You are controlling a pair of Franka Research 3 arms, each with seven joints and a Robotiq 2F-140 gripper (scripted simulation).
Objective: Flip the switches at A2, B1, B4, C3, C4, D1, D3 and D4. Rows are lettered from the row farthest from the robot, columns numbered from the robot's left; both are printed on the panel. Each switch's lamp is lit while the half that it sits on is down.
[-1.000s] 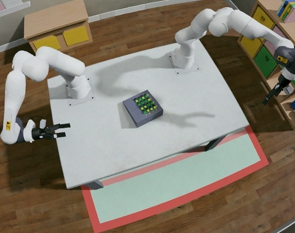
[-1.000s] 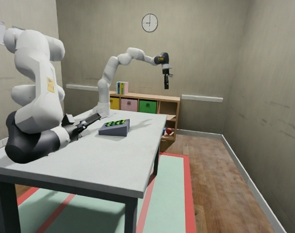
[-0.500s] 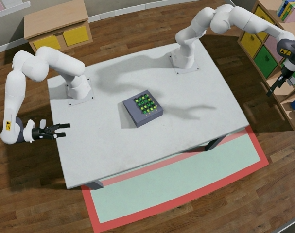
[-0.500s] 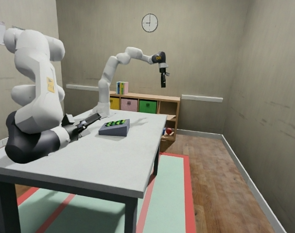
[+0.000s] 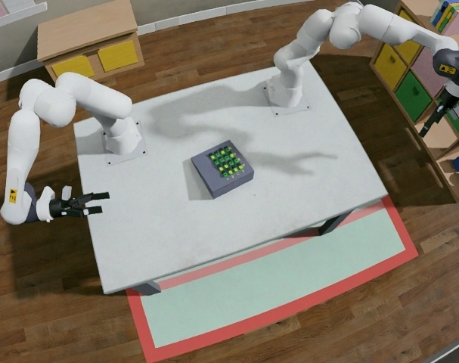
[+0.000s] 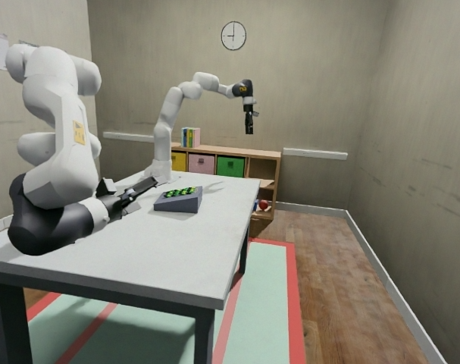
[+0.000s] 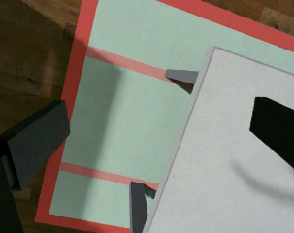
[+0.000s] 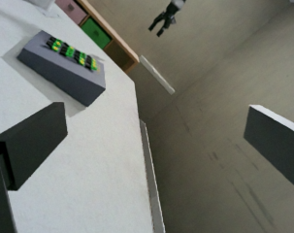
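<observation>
The slate-grey switch panel (image 5: 205, 172) (image 6: 177, 205) (image 8: 56, 72) lies on the table with its sloped top up. Its block of small switches (image 5: 226, 160) (image 6: 180, 192) shows green, yellow and black patches. Single switch positions, lamp states and printed labels are too small to read. My left gripper (image 5: 423, 134) (image 6: 248, 132) (image 7: 159, 116) (image 8: 152, 33) is open and empty, pointing down, high and far from the panel beyond the table's edge. My right gripper (image 5: 105, 202) (image 8: 156, 119) is open and empty, held roughly level over the table's other end, well away from the panel.
The pale table (image 5: 162, 234) (image 6: 175, 250) (image 7: 195, 204) (image 8: 98, 170) carries both arm bases along its back edge. A cube shelf (image 5: 386, 84) (image 6: 277, 172) with coloured bins stands beyond my left arm. A low wooden cabinet (image 5: 85, 29) stands behind the table. A red-edged mat (image 5: 260, 296) lies on the floor.
</observation>
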